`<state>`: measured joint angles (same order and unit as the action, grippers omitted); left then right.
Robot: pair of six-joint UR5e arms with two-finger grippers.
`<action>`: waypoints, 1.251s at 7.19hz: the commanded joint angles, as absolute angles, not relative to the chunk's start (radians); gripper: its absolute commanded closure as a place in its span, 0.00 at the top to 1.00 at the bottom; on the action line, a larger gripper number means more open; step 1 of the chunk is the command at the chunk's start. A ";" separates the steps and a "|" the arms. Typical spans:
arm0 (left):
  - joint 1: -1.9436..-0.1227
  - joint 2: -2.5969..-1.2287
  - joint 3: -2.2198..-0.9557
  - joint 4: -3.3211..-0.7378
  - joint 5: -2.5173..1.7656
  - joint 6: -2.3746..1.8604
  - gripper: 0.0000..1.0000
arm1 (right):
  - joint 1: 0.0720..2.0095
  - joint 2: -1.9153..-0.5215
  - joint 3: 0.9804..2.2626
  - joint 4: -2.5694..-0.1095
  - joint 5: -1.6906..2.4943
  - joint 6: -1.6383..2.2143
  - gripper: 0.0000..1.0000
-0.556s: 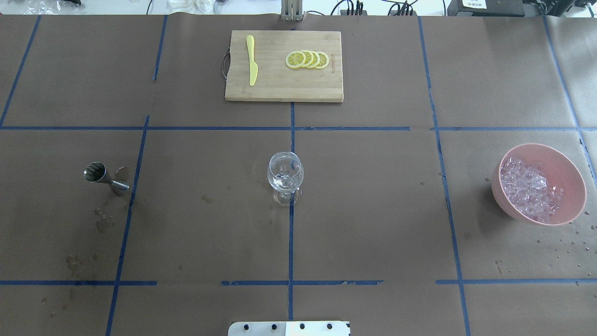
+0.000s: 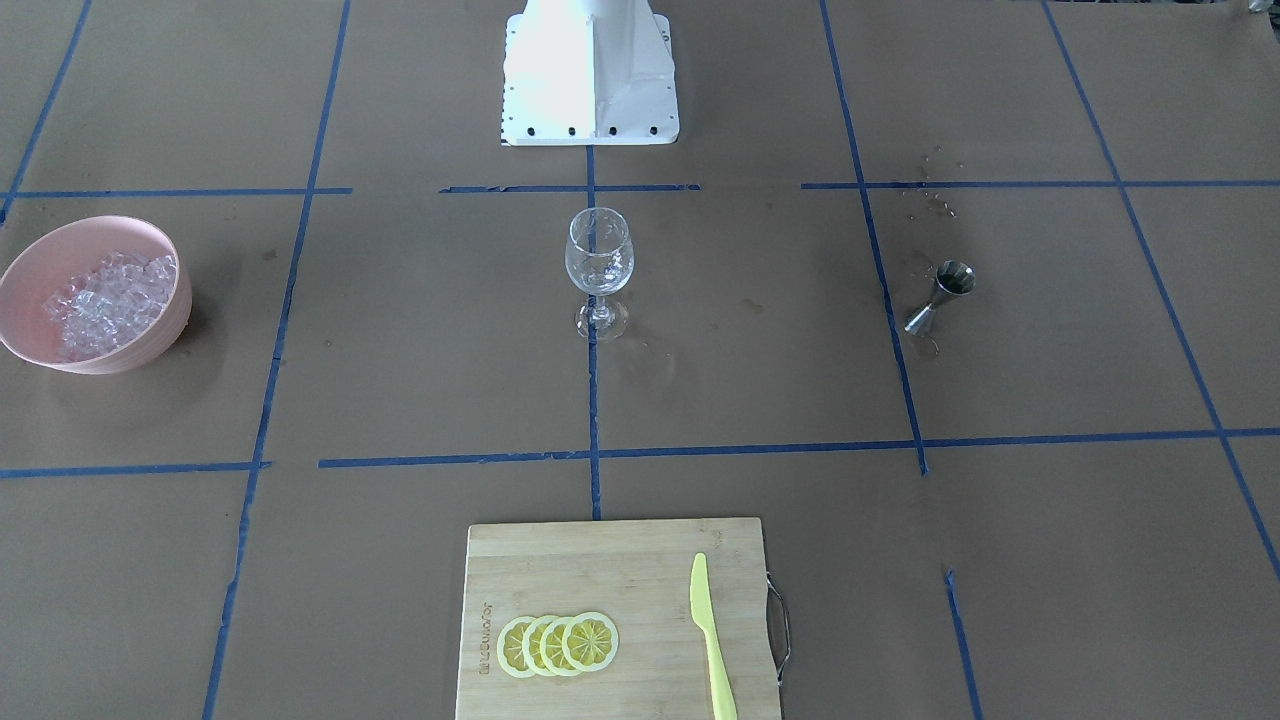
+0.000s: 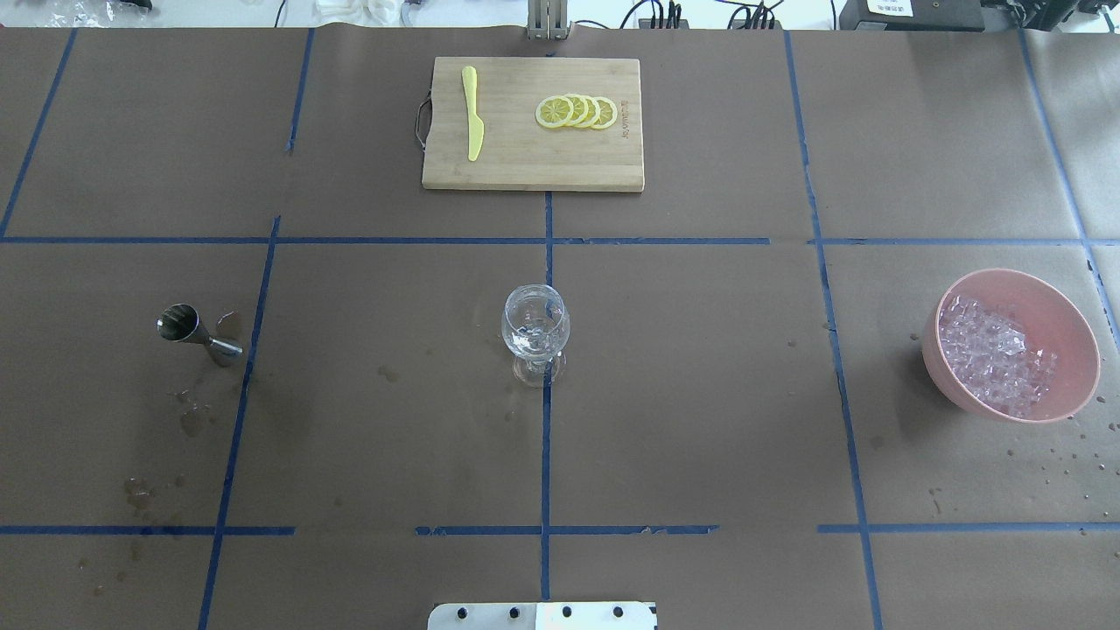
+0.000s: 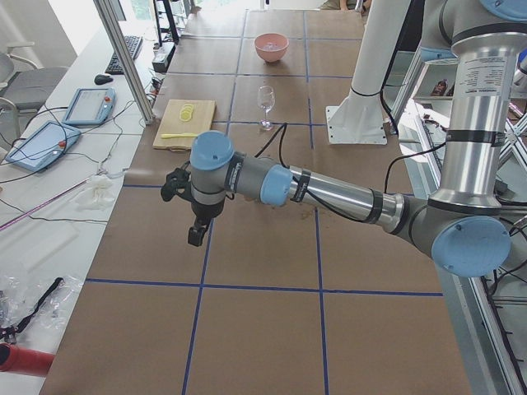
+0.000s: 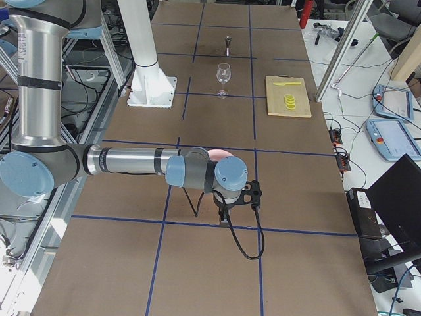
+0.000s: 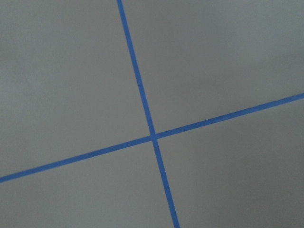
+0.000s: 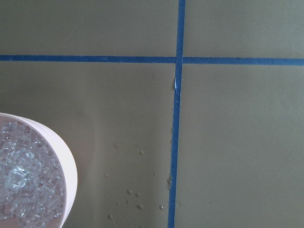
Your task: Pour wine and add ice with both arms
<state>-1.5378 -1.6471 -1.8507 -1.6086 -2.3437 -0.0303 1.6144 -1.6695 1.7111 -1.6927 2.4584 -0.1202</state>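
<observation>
The ice (image 3: pixel 997 354) is a glittering heap of clear cubes in a pink bowl (image 3: pixel 1072 315) at the table's right; it also shows in the front view (image 2: pixel 105 300) and the right wrist view (image 7: pixel 21 185). A clear stemmed glass (image 3: pixel 535 331) stands upright at the centre. A steel jigger (image 3: pixel 194 332) stands at the left. My left gripper (image 4: pixel 196 234) shows only in the exterior left view, hanging over bare table beyond the jigger; I cannot tell if it is open. My right gripper (image 5: pixel 223 220) shows only in the exterior right view, just beyond the bowl; I cannot tell its state.
A bamboo cutting board (image 3: pixel 525 162) at the far centre carries lemon slices (image 3: pixel 577 112) and a yellow knife (image 3: pixel 472 114). The white pedestal (image 2: pixel 590 75) stands at the near centre. Water drops (image 3: pixel 1063 459) dot the paper by the bowl; stains (image 3: pixel 188 420) lie near the jigger.
</observation>
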 commanded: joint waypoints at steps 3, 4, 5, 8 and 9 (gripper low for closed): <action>-1.084 -1.710 -2.115 -1.803 -2.074 -0.794 1.00 | 1.614 -1.669 1.739 -1.692 2.459 -0.117 1.00; -1.045 -1.706 -2.129 -1.850 -2.057 -0.887 1.00 | 1.614 -1.661 1.771 -1.692 2.457 -0.118 1.00; -1.042 -1.672 -2.169 -1.851 -2.054 -0.894 1.00 | 1.614 -1.634 1.779 -1.695 2.450 -0.107 1.00; -0.857 -1.533 -2.345 -1.850 -1.807 -1.050 0.99 | 1.612 -1.646 1.825 -1.697 2.459 -0.048 1.00; -0.756 -1.470 -2.386 -1.850 -1.686 -1.102 0.99 | 1.612 -1.647 1.836 -1.694 2.464 -0.043 1.00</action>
<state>-0.8754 -1.5372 -2.3310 -1.8500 -1.8274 -1.0248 1.6125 -1.6453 1.8185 -1.6968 2.4606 -0.0510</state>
